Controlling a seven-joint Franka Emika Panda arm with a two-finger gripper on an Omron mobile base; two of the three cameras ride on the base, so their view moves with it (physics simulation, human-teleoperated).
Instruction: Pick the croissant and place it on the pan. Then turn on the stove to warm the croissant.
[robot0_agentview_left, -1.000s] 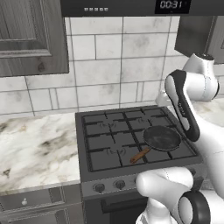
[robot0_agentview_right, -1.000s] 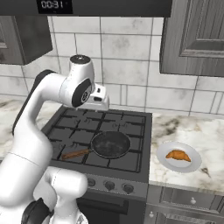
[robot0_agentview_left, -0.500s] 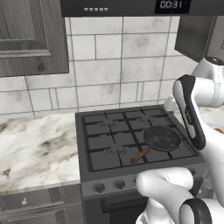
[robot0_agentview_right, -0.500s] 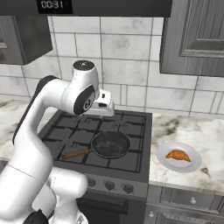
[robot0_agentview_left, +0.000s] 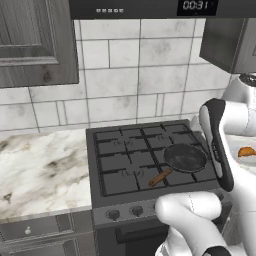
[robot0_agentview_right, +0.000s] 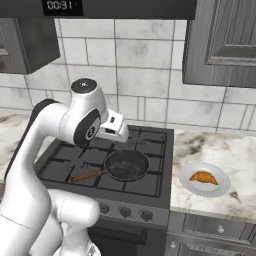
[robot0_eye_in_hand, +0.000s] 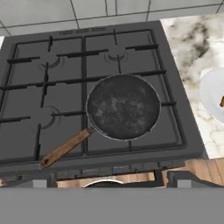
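The croissant lies on a round white plate on the counter right of the stove. The black pan sits on the stove's front right grate, its wooden handle pointing front left. My gripper hangs open above the stove with nothing between its widely spread fingertips. In the hand view the pan is just ahead and below, and the plate with a sliver of croissant sits at the right edge. The left base view shows the pan and the croissant partly behind my arm.
A row of knobs runs along the stove's front. Marble counter lies left of the stove and more marble counter to its right. Tiled wall, dark cabinets and a hood stand behind and above.
My arm has swung to the right and the hand has dropped slightly over the stove. The gripper stays open. Pan, plate and croissant have not moved.
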